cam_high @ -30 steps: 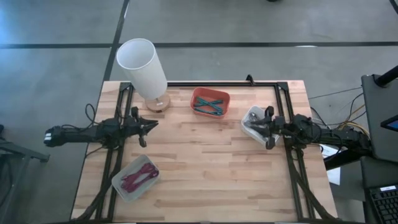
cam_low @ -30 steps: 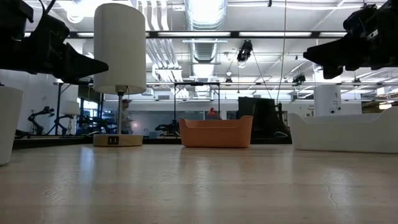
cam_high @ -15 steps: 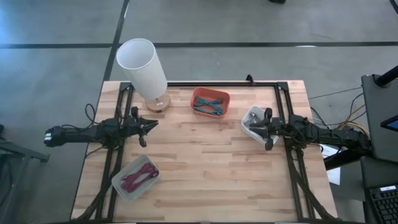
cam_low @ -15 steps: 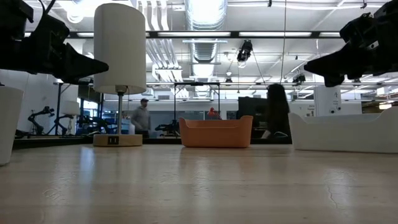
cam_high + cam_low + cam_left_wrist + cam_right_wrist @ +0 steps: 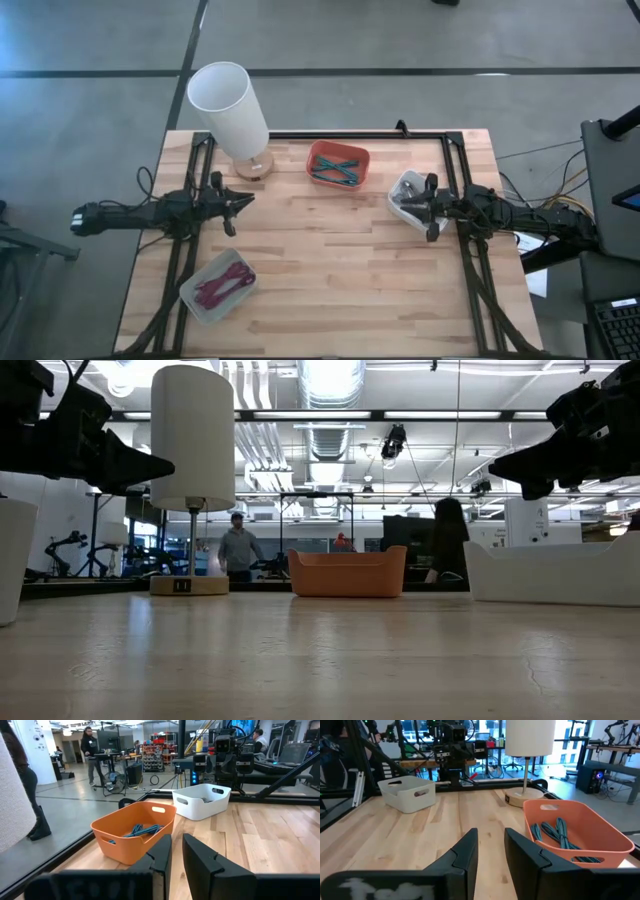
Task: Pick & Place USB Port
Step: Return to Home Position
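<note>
Hovering empty above the table [image 5: 330, 260], fingers slightly parted: left gripper [image 5: 238, 203] beside lamp [image 5: 228, 110], right gripper [image 5: 422, 208] at white bin [image 5: 400, 186]. Pink cables [image 5: 222, 285] lying diagonal in gray bin [image 5: 193, 298], nearer left gripper; likely only retreat remaining.

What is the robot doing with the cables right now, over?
Left gripper by lamp, right gripper over white bin; both empty, slightly open. Pink cables in gray bin. Nothing in the way.
</note>
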{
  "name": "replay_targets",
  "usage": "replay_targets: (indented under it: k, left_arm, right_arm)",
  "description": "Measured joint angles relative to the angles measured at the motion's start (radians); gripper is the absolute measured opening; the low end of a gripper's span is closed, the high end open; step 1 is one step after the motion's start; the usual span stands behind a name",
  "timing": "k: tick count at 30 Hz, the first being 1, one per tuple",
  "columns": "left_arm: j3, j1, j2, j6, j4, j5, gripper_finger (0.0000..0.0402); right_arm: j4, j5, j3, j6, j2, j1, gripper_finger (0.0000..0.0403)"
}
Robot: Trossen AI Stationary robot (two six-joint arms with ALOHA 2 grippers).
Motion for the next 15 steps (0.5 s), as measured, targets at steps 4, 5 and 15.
replay_targets:
  k: [4,5,15]
  left_arm:
    - [0.002,0.0,0.0,0.0,0.0,0.0,0.0053]
    - [0.002,0.0,0.0,0.0,0.0,0.0,0.0053]
    - [0.004,0.0,0.0,0.0,0.006,0.0,0.0053]
  right_arm:
    - [0.0,0.0,0.0,0.0,0.0,0.0,0.0088]
    - [0.0,0.0,0.0,0.0,0.0,0.0,0.0086]
    - [0.001,0.0,0.0,-0.001,0.0,0.0,0.0068]
